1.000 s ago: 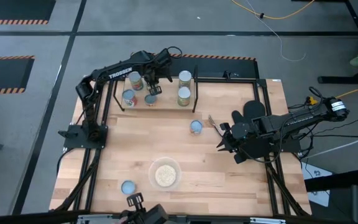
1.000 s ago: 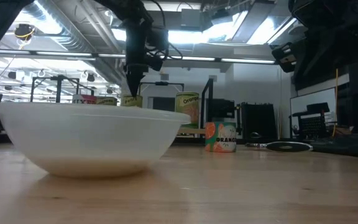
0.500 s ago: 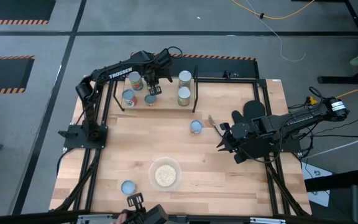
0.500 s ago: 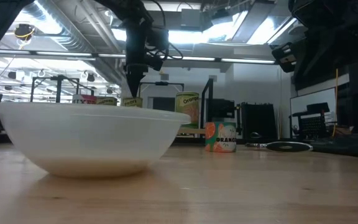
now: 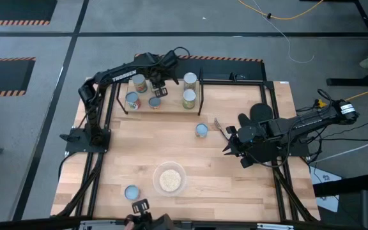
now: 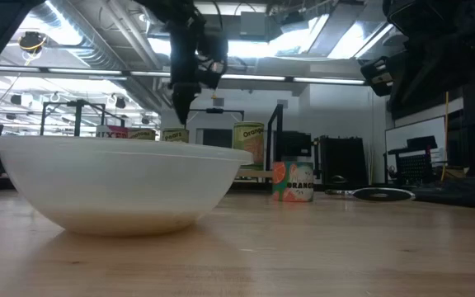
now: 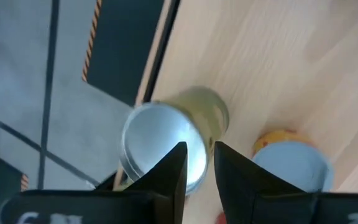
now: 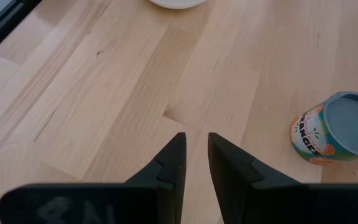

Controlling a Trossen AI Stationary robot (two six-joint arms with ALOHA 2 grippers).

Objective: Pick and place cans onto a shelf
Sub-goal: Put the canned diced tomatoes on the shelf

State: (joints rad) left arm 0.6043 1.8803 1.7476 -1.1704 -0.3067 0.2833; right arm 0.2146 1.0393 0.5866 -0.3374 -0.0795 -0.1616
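Note:
The shelf stands at the table's far side with several cans on it, among them a silver-topped can with a green-yellow label and a pale-blue-topped one. My left gripper hangs over these cans and points steeply down. Its fingers are slightly apart, with nothing between them. One orange-labelled can stands upright on the table's middle. Another can stands near the front left. My right gripper waits at the right, open and empty.
A clear bowl of pale grain sits near the table's front, between the two loose cans, and fills the left of the low view. A small metal utensil lies next to the middle can. Black posts rise at the shelf's corners.
In the low view, my left gripper's tip reached down to the top of a can on the shelf a second ago. It now stands a little above that can. The can stays upright on the shelf.

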